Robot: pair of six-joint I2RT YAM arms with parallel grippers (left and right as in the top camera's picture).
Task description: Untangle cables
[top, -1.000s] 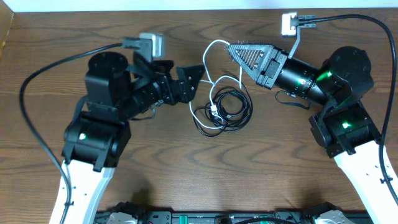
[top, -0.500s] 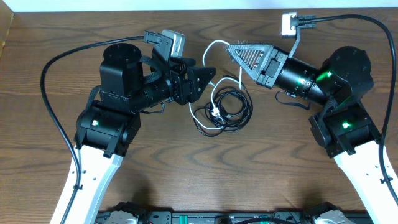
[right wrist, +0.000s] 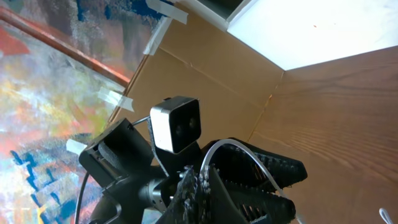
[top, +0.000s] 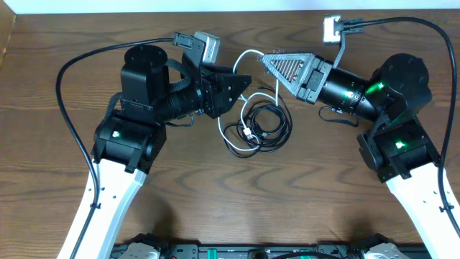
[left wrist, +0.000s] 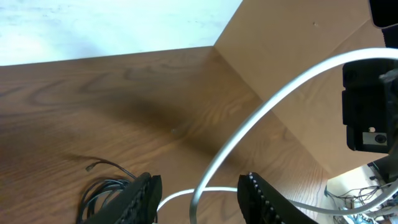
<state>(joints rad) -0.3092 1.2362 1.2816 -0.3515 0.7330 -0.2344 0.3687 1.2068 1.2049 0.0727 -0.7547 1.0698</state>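
Observation:
The cables lie at the table's middle. A white cable [top: 243, 55] loops up from a coil of black cables [top: 269, 129]. My right gripper [top: 265, 57] is shut on the top of the white loop; in the right wrist view the white cable [right wrist: 209, 152] arches out from the shut right gripper [right wrist: 202, 177]. My left gripper [top: 243, 85] straddles the same loop lower down. In the left wrist view the white cable [left wrist: 280, 93] passes through the left gripper [left wrist: 199, 200] with gaps on both sides, so it is open. The black cables [left wrist: 102, 190] lie at its left.
Cardboard walls rise at the table's sides. The left wrist's camera [right wrist: 176, 130] faces my right gripper at close range. A thin black lead [top: 332, 112] lies under the right arm. Thick arm wires [top: 68, 93] curve along the table's sides.
The left arm has swung right until its fingers straddle the white cable, and its jaws have narrowed. The right arm has held still, shut on the cable.

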